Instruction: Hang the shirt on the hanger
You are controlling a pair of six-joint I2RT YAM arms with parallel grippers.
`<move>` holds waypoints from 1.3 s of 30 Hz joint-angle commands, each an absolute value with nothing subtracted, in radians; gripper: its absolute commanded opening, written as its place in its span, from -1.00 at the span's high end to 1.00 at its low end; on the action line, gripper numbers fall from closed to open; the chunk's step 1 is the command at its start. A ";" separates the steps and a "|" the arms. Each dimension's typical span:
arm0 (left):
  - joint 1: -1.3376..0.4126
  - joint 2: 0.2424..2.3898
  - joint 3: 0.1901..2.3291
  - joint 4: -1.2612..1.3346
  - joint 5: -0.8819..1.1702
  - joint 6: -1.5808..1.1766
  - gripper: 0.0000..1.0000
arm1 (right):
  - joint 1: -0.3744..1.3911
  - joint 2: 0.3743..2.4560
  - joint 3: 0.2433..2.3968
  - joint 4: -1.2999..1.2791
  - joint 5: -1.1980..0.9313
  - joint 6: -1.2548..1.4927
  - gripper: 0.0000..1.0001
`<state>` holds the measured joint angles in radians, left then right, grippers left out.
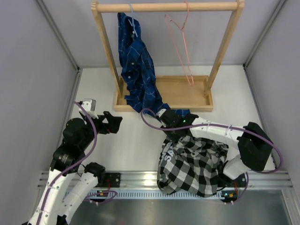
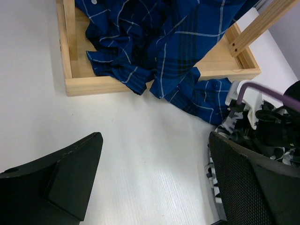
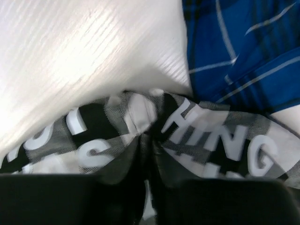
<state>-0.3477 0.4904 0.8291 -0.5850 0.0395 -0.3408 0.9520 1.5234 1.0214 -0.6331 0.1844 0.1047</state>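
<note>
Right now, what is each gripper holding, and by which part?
The right gripper pinches the shirt by a fold beside its lettering; the left gripper holds nothing.

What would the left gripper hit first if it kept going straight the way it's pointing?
Likely bare table ahead of the left gripper; beyond that, the blue shirt spilling over the wooden base. Depth is unclear.

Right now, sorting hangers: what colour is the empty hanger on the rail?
The hanger is pink; best in top external view.

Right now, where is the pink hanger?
Top view, at the back: the pink hanger hangs on the wooden rail, right of the blue shirt, above the wooden tray.
</note>
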 commanded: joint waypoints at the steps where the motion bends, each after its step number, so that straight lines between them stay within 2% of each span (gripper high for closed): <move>1: -0.342 0.477 0.824 -0.571 0.040 -0.333 -0.97 | 0.969 1.519 1.020 -0.604 0.172 0.106 0.93; 2: -0.342 0.476 0.824 -0.571 0.041 -0.334 -0.97 | 0.969 1.496 1.035 -0.604 0.184 0.112 1.00; 7: -0.344 0.476 0.824 -0.571 0.043 -0.339 -0.97 | 0.969 1.350 1.107 -0.586 0.198 0.098 1.00; 10: -0.344 0.474 0.830 -0.569 0.031 -0.344 -0.97 | 0.969 1.205 1.126 -0.459 0.213 0.051 1.00; 13: -0.344 0.471 0.841 -0.571 0.012 -0.345 -0.97 | 0.969 1.097 1.135 -0.327 0.112 -0.049 1.00; 17: -0.342 0.448 0.879 -0.583 0.014 -0.344 -0.97 | 0.969 0.964 1.195 -0.284 -0.067 -0.110 1.00; 19: -0.344 0.414 0.885 -0.583 0.011 -0.341 -0.96 | 0.968 0.837 1.134 -0.223 -0.110 -0.100 1.00; 22: -0.342 0.379 0.865 -0.580 -0.073 -0.327 -0.97 | 0.968 0.679 0.854 -0.098 -0.129 -0.013 0.96; 26: -0.342 0.397 0.841 -0.581 -0.072 -0.321 -0.97 | 0.969 0.559 0.552 -0.052 -0.098 0.191 0.67; 28: -0.342 0.416 0.845 -0.583 -0.025 -0.319 -0.97 | 0.968 0.517 0.444 -0.080 -0.077 0.305 0.24; 29: -0.344 0.420 0.845 -0.583 -0.023 -0.319 -0.96 | 0.968 0.505 0.424 -0.090 -0.101 0.337 -0.05; 30: -0.344 0.425 0.845 -0.581 -0.026 -0.321 -0.96 | 0.969 0.489 0.410 -0.104 -0.112 0.386 -0.51; 33: -0.344 0.429 0.844 -0.581 -0.034 -0.327 -0.97 | 0.969 0.419 0.419 -0.170 -0.140 0.399 -0.94; 36: -0.342 0.430 0.841 -0.580 -0.037 -0.327 -0.96 | 0.968 0.417 0.500 -0.245 -0.034 0.365 -0.99; 39: -0.344 0.416 0.833 -0.580 -0.034 -0.331 -0.97 | 0.969 0.565 0.632 -0.340 0.174 0.345 -0.99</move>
<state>-0.3477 0.4255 0.8398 -0.5987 -0.0418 -0.3367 0.9577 0.4702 0.4881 -0.2890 -0.0254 0.3370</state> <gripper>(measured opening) 0.983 0.993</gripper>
